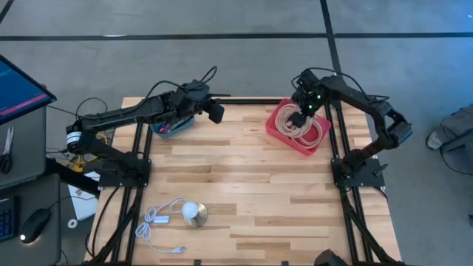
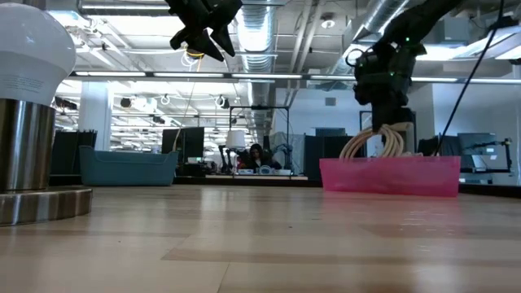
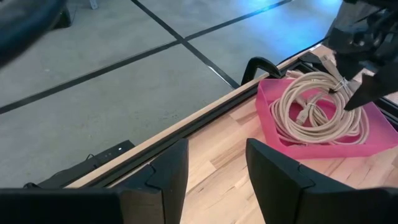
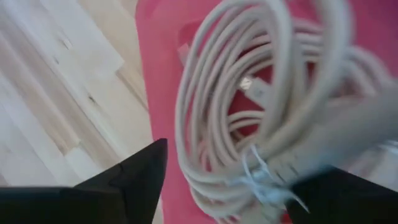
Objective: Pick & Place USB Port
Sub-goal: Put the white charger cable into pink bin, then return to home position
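A coiled beige USB cable (image 1: 304,125) lies in the pink tray (image 1: 279,131) at the table's far right, its loops bound by a thin tie. One plug (image 4: 256,87) shows inside the coil. The upper loops (image 2: 383,140) stand above the tray's wall (image 2: 391,175). My right gripper (image 4: 227,180) points steeply down over the tray and is open, one finger on either side of the coil (image 3: 317,115). My left gripper (image 1: 216,111) hangs open and holds nothing, high above the table's far left (image 2: 203,37). My right gripper stands open around the coil's upper loops (image 4: 273,155), coming from above. The loops run close past one finger (image 3: 364,93). I cannot tell whether the finger touches them. The coil's lower part rests in the pink tray.
A blue bin (image 1: 171,127) stands at the far left under the left arm. Near the front left lie a round white-and-metal device (image 1: 194,213) and a white charger with its cord (image 1: 159,219). Bare wood spans the middle of the table (image 1: 244,185).
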You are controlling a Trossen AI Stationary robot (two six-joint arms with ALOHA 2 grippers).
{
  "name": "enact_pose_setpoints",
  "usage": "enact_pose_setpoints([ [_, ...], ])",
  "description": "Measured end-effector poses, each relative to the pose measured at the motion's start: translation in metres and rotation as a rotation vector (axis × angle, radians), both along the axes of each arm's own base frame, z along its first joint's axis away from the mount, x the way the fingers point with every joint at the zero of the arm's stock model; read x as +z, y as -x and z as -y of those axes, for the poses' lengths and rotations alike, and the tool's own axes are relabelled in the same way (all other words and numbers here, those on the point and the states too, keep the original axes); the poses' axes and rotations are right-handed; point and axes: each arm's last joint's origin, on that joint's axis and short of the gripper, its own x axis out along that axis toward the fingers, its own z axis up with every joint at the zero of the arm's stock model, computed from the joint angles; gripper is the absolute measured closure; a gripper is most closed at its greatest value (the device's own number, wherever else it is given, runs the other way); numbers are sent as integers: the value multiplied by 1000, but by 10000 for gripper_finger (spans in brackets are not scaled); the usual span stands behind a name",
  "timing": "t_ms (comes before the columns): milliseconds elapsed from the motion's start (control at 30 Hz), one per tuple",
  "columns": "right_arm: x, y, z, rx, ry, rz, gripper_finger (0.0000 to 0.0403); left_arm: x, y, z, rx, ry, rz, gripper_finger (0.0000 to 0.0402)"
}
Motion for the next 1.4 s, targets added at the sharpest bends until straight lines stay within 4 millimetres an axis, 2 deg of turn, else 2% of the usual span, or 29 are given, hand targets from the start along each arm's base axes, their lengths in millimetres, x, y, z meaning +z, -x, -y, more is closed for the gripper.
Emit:
enact_pose_setpoints([
  [233,48,2,9,22,136,-64,134,0,0,0,0,0,0,242],
  [433,94,7,12,1,194,-20,134,0,0,1,-3,2,-1,243],
  [600,121,5,4,20,211,67,134,0,-1,3,-16,3,-2,248],
  [767,137,2,-12,81,223,187,134,2,-1,6,-70,-36,-38,258],
  [1000,161,3,-37,136,321,308,134,14,8,17,-132,-87,-31,278],
  [1167,177,10,-61,166,377,392,133,31,24,27,-150,-109,33,294],
  [1400,193,29,-96,202,462,523,133,54,49,50,-234,-162,113,313],
])
